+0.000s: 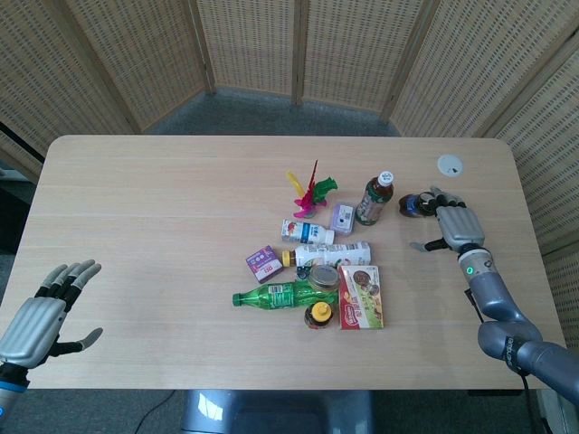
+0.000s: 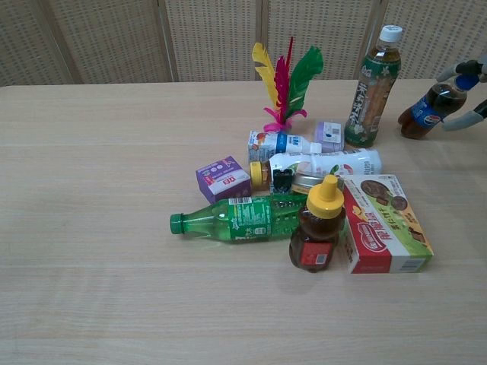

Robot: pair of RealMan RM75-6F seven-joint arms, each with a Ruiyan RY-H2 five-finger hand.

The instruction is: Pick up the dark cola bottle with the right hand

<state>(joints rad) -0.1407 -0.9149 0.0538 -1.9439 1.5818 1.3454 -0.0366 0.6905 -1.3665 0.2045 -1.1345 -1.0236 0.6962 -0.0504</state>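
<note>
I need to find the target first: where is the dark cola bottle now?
The dark cola bottle leans at the table's far right in the chest view, right of the upright tea bottle, at the right hand.
</note>
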